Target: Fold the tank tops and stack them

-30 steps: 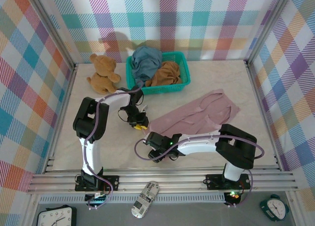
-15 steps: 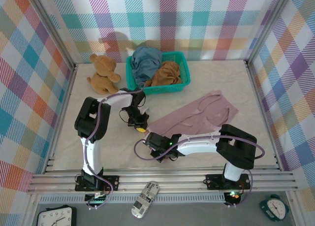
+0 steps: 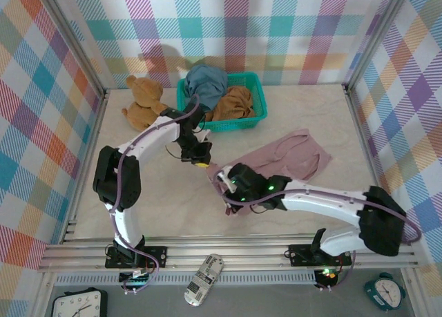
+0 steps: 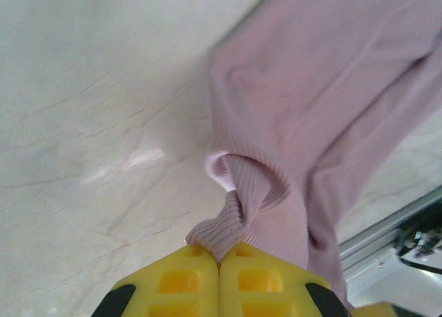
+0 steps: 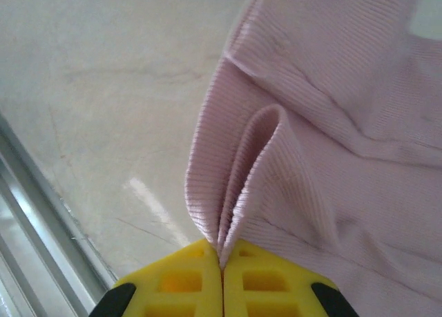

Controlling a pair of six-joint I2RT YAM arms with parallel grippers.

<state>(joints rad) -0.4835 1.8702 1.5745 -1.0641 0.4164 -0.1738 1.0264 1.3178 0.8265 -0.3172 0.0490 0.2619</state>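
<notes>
Top external: left pincer (image 3: 201,162) and right pincer (image 3: 221,184), open a sec ago, now pinch shut on the dusty pink tank top (image 3: 283,158) at its left edge, raising it off the worktop (image 3: 155,199); first fold prob. under way. Blue top (image 3: 204,82) & ochre top (image 3: 232,103) wait in basket (image 3: 260,104).

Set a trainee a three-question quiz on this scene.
1. True or false: the left gripper and the right gripper are both shut on the pink top.
2. Where do the blue top and the brown top lie? A flat on the table; B in the basket; C under the pink top.
3. In the top view, what toy sits left of the basket?
Key: 1 true; 2 B; 3 the teddy bear.
</notes>
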